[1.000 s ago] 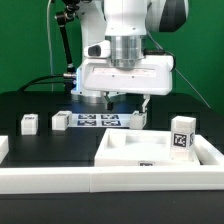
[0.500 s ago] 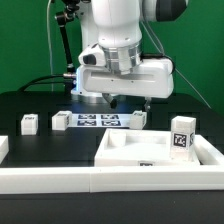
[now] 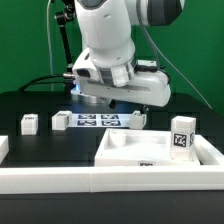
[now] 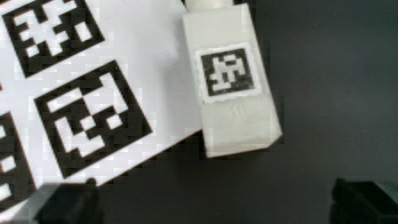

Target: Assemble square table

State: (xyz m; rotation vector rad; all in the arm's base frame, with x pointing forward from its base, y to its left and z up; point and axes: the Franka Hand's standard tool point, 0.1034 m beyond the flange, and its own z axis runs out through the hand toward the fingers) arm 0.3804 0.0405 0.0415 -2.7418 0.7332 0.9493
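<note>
Currently: four legs, one tabletop, fingers spread wide

Counted in the exterior view, there are one white plastic square tabletop (image 3: 130, 147) with a raised rim, four small white tagged block legs, one marker board (image 3: 97, 121), one long white border rail (image 3: 100, 185) and one white robot arm (image 3: 110, 40).

The tabletop lies flat, hollow side up, on the black bench (image 3: 40, 145). It sits toward the exterior view's right, just behind the rail.

The first leg (image 3: 29, 123) and second leg (image 3: 61, 120) sit to the exterior view's left of the marker board. The third leg (image 3: 137, 119) lies just beside the board's right edge. The fourth leg (image 3: 181, 135) stands upright at the tabletop's near right corner, tag toward the camera. Whether it rests on the tabletop or beside it I cannot tell.

In the wrist view the third leg lies flat with its tag facing up, and its long axis runs along the marker board's edge.

The dark fingers (image 4: 368, 196) stand far apart above the bench, holding nothing, with bare black surface between them.
</note>
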